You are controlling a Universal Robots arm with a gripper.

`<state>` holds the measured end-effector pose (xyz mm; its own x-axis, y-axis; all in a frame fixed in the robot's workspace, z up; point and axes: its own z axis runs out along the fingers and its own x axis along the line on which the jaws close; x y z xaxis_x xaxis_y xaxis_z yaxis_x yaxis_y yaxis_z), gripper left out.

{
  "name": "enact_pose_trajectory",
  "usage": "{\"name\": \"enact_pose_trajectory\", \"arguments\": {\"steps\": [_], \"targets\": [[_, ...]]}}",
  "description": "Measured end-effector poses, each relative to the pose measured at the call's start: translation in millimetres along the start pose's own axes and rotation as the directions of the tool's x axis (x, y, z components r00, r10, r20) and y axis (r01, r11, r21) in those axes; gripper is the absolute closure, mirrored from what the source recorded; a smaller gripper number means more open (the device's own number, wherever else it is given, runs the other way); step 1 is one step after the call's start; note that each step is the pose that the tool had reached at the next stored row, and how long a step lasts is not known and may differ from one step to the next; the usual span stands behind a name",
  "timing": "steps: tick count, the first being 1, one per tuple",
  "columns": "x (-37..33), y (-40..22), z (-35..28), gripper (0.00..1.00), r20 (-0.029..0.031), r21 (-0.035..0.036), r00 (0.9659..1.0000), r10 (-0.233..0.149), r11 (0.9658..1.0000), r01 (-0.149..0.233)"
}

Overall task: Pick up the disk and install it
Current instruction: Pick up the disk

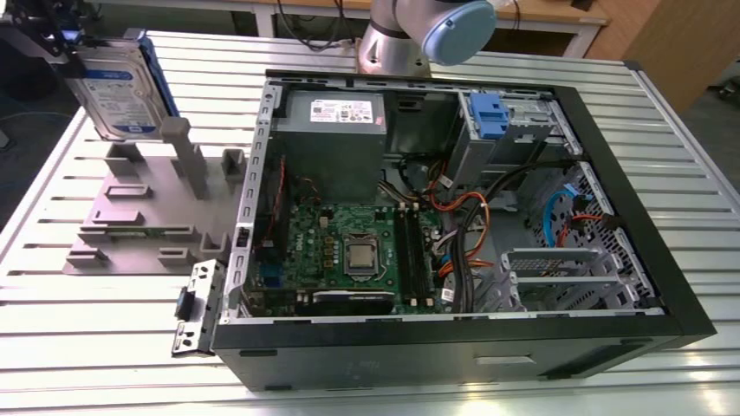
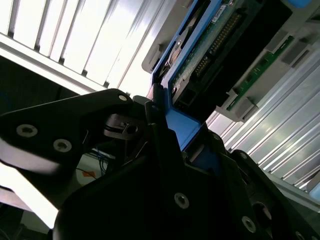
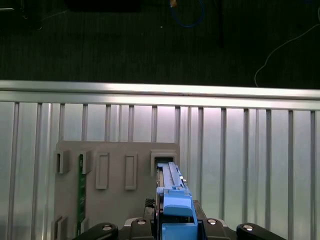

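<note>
Currently on record, for your attention:

- **Tool** point(image 1: 69, 43): clamped on one end of the flat rectangular silver hard drive with white-and-blue label and blue plastic side rails point(image 1: 116, 91). The disk hangs on edge directly beneath the tool. In the first wrist view its blue rail point(image 3: 175, 200) runs straight out from the tool.
- **Grey plastic slotted fixture** point(image 1: 139, 217): under the tool, resting on the ribbed aluminium worktop point(image 1: 104, 347). Whether the disk's far end is free of its slot, you cannot tell.
- **Hazard, snag:** move sideways too low and that end may catch a fixture post, twisting the disk in the grip.
- **Hazard, slip:** you hold one end only, on smooth plastic, so a quick swing could let the disk pivot or drop.
- **Open black computer case** point(image 1: 647, 260): well off to the tool's side. Its orange and black cables point(image 1: 463, 217) lie loose near the blue-latched drive bay point(image 1: 491, 117) and could foul the rails.
</note>
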<state>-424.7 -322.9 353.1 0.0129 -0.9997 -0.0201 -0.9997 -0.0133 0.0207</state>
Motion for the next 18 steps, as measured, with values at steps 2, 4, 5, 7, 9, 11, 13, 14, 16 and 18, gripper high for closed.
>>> {"name": "enact_pose_trajectory", "arguments": {"steps": [2, 4, 5, 7, 9, 11, 13, 14, 16, 18], "targets": [[0.0, 0.0, -1.5, 0.63, 0.0, 0.0001, 1.0, 0.0, 1.0, 0.0], [-0.1, 0.0, -3.0, 0.63, 0.0, 0.0, 1.0, 0.0, 1.0, 0.0], [-0.1, 0.1, -3.9, 0.63, 0.0, 0.0, 1.0, 0.0, 1.0, 0.0], [-0.1, 0.1, -6.1, 0.63, 0.0, 0.0001, 1.0, 0.0, 1.0, 0.0], [-0.2, 0.2, -8.3, 0.63, 0.0, -0.0001, 1.0, 0.0, 1.0, 0.0], [-0.2, 0.2, -9.9, 0.63, 0.0001, 0.0001, 1.0, 0.0, 1.0, 0.0], [-0.2, 0.2, -11.8, 0.63, 0.0, 0.0001, 1.0, 0.0, 1.0, 0.0], [-0.2, 0.3, -12.7, 0.63, 0.0, 0.0001, 1.0, 0.0, 1.0, 0.0], [-0.3, 0.3, -13.2, 0.63, 0.0002, 0.0004, 1.0, 0.0, 1.0, 0.0], [-0.3, 0.3, -13.5, 0.63, 0.0007, 0.0, 1.0, 0.0, 1.0, 0.0]]}}
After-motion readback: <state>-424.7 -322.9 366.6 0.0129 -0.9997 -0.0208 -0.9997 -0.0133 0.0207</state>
